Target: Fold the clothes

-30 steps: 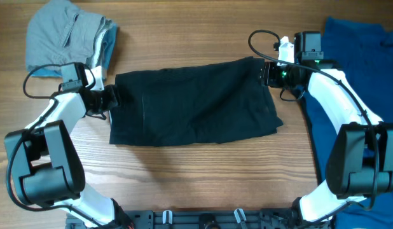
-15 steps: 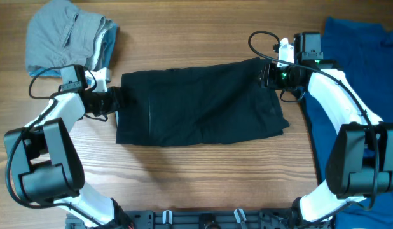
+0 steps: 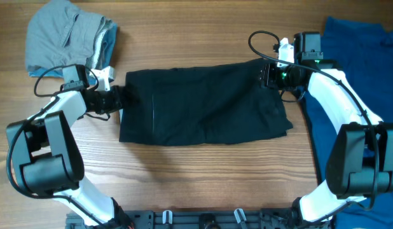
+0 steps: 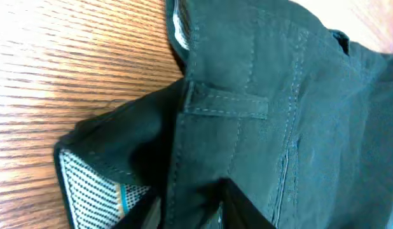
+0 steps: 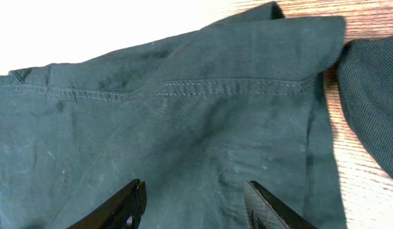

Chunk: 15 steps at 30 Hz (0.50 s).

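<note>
A black garment (image 3: 203,105) lies spread flat in the middle of the wooden table. My left gripper (image 3: 117,98) is closing on its left edge; in the left wrist view the fingers (image 4: 190,207) are still apart at the black cloth (image 4: 260,108) by a seam, with white mesh lining (image 4: 88,184) beside them. My right gripper (image 3: 268,73) is at the garment's top right corner. In the right wrist view its fingers (image 5: 196,194) are spread open over the black cloth (image 5: 184,121), holding nothing.
A grey garment (image 3: 66,35) lies bunched at the back left. A blue garment (image 3: 368,83) covers the right side of the table and shows dark at the right edge of the right wrist view (image 5: 374,89). Bare wood lies in front of the black garment.
My left gripper has moved right with the garment's left edge, and the whole black garment has shifted right. The right arm has not moved.
</note>
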Each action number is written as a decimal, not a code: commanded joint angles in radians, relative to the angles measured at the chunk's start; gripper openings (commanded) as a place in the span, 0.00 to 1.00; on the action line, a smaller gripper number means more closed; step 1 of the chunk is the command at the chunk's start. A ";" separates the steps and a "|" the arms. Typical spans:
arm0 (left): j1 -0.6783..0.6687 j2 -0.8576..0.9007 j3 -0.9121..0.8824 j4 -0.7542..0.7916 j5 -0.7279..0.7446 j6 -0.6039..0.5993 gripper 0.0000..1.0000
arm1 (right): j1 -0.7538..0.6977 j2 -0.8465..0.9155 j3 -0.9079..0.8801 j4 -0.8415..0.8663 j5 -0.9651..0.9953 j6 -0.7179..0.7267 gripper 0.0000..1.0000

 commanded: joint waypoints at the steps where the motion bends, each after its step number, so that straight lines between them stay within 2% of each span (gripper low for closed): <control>1: 0.008 0.019 0.023 -0.021 0.047 0.016 0.04 | -0.002 -0.002 0.003 0.002 -0.016 -0.018 0.53; 8: 0.082 -0.079 0.075 -0.228 0.041 0.042 0.04 | -0.002 -0.002 0.003 -0.003 -0.016 -0.017 0.53; 9: 0.081 -0.096 0.075 -0.256 0.026 0.061 0.18 | -0.002 -0.002 0.003 -0.003 -0.016 -0.018 0.53; 10: 0.074 -0.099 0.075 -0.297 -0.022 0.061 0.20 | -0.002 -0.002 0.003 -0.003 -0.016 -0.018 0.53; 11: 0.071 -0.097 0.074 -0.324 -0.073 0.061 0.10 | -0.002 -0.002 0.003 -0.003 -0.016 -0.018 0.53; 12: 0.066 -0.097 0.073 -0.369 -0.130 0.060 0.04 | -0.002 -0.002 0.003 -0.003 -0.016 -0.017 0.53; 13: 0.066 -0.097 0.073 -0.395 -0.146 0.061 0.04 | -0.002 -0.002 0.003 -0.003 -0.016 -0.017 0.52; 14: 0.066 -0.097 0.073 -0.414 -0.148 0.061 0.08 | -0.002 -0.002 0.003 -0.003 -0.016 -0.017 0.52; 15: 0.066 -0.097 0.073 -0.391 -0.139 0.061 0.24 | -0.002 -0.002 0.003 -0.004 -0.016 -0.017 0.52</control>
